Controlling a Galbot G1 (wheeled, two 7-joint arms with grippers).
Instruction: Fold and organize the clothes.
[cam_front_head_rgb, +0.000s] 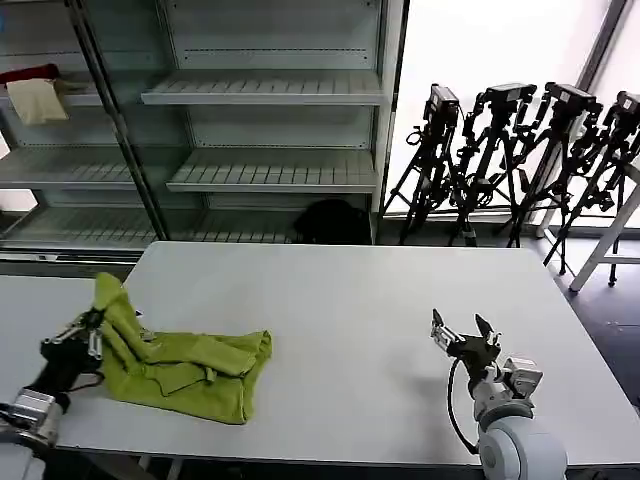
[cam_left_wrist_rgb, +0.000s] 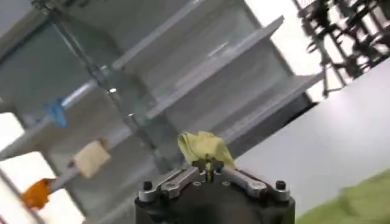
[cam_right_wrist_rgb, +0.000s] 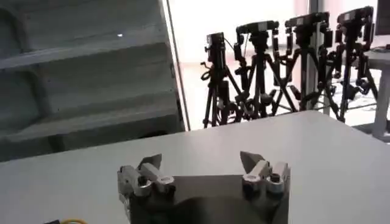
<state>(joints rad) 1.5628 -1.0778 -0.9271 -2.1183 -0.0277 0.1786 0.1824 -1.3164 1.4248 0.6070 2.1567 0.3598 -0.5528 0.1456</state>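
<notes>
The lime yellow-green T-shirt (cam_front_head_rgb: 190, 368) lies bunched on the white table (cam_front_head_rgb: 350, 320) at the front left. One corner of it is pulled up into a peak, and my left gripper (cam_front_head_rgb: 95, 322) is shut on that corner. In the left wrist view the pinched fold of the T-shirt (cam_left_wrist_rgb: 204, 148) sticks up from the left gripper (cam_left_wrist_rgb: 208, 167), whose jaws are closed together. My right gripper (cam_front_head_rgb: 464, 333) hovers open over the table at the front right, far from the shirt. The right wrist view shows the right gripper (cam_right_wrist_rgb: 201, 160) with fingers wide apart and nothing between them.
Grey metal shelves (cam_front_head_rgb: 270, 95) stand behind the table, with red and cream cloths (cam_front_head_rgb: 35, 92) on an upper left shelf. Several black tripods (cam_front_head_rgb: 520, 160) stand at the back right. A white table leg frame (cam_front_head_rgb: 610, 240) is at the far right.
</notes>
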